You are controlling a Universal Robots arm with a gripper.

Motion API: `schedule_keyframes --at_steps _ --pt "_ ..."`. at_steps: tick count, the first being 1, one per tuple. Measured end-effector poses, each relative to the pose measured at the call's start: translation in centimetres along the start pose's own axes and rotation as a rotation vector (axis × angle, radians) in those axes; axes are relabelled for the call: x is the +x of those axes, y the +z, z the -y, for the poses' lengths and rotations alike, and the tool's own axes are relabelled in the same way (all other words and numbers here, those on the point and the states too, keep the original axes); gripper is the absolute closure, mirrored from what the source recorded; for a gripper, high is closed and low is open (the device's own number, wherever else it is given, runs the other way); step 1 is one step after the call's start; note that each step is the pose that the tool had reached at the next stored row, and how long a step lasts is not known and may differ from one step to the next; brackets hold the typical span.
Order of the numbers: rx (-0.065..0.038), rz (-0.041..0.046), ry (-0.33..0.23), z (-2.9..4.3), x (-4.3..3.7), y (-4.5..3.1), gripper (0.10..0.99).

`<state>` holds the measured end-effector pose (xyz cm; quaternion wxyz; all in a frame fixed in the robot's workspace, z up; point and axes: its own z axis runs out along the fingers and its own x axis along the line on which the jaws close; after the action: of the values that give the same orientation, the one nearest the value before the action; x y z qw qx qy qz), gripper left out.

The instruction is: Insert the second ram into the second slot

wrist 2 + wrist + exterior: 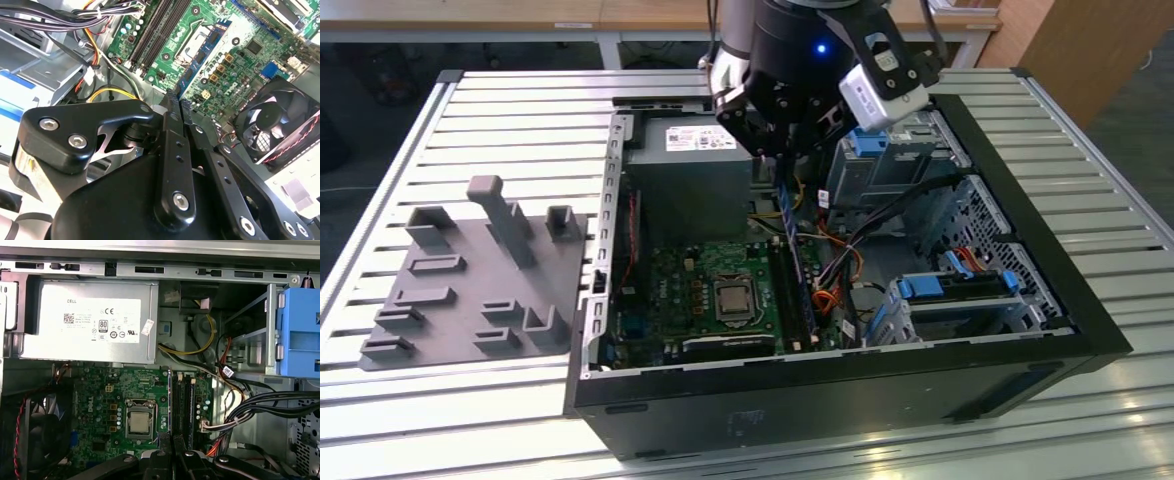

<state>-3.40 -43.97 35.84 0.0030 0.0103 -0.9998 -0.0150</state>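
- Though the end effector [781,150] hangs over the open computer case [1067,330] at about twelve o'clock in the exterior view, the job looks unfinished. The second ram [782,205] hangs from it as a thin upright strip, seen edge-on. It is above the memory slots [797,290], which run toward six o'clock beside the processor socket [731,300]. Its lower end seems clear of the board, though I cannot tell for sure. A grey parts holder [467,290] sits on the table [507,110] at nine o'clock of the case.
- In the second wrist view the end effector [177,102] is pinched narrow. Its fingers [170,120] are almost together on the second ram [196,70], which reaches out from the tips over the green board, with the fan [280,120] off to one side.
- In the first wrist view the end effector [173,452] holds the second ram [169,400], which shows as a thin line running alongside the memory slots [192,400]. It is close to them but not plainly in any of them. Whether a first stick already sits in a neighbouring slot I cannot tell. By my reading the pick-up is done and the strip is over the board, while lining it up with its slot and seating it are not yet done.
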Motion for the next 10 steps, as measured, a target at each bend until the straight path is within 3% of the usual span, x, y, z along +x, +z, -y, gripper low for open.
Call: schedule_keyframes --at_steps 10 --pt "0.0 -0.0001 0.0 0.01 0.0 0.34 0.953"
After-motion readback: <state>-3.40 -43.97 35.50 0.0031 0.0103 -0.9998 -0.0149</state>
